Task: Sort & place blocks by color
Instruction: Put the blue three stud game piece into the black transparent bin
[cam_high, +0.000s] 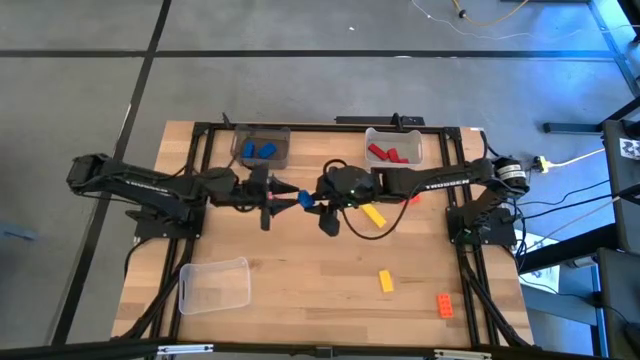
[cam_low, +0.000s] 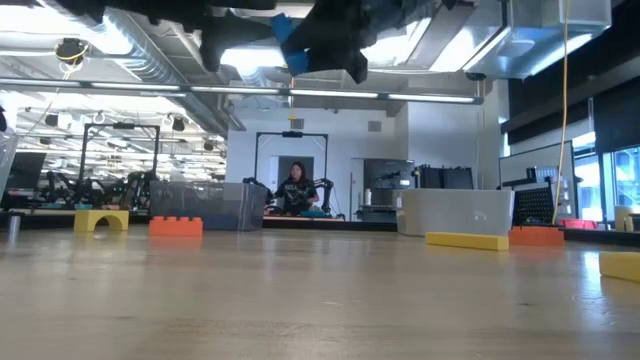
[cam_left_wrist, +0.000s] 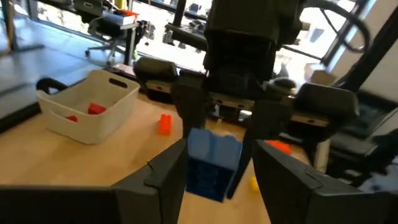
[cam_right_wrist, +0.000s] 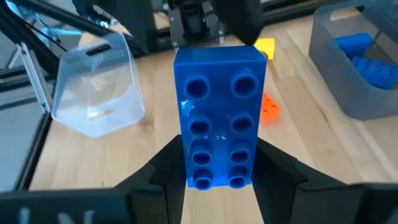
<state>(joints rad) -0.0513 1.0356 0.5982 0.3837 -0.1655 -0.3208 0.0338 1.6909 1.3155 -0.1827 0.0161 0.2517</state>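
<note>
I see right gripper (cam_right_wrist: 217, 180) clamped on blue brick (cam_right_wrist: 219, 118) | left gripper (cam_left_wrist: 214, 177) fingers open just short of same brick, not yet gripping | mid-table, raised.

Both arms raised mid-table; left gripper (cam_high: 285, 193), right gripper (cam_high: 318, 199) nose-to-nose.

- The high view looks straight down from well above, taking in the whole light wooden table (cam_high: 300, 270) in the centre of the frame, with grey floor around it.
- The low view sits at table-top height, facing level across the surface into the room beyond; the arms hang in at its top edge.
- The left wrist view looks closely past its own dark fingers (cam_left_wrist: 168, 180) at the blue studded plastic brick (cam_left_wrist: 211, 163) in the lower centre.
- The right wrist view faces the opposite way, very near the same brick, which all four views share.
</note>
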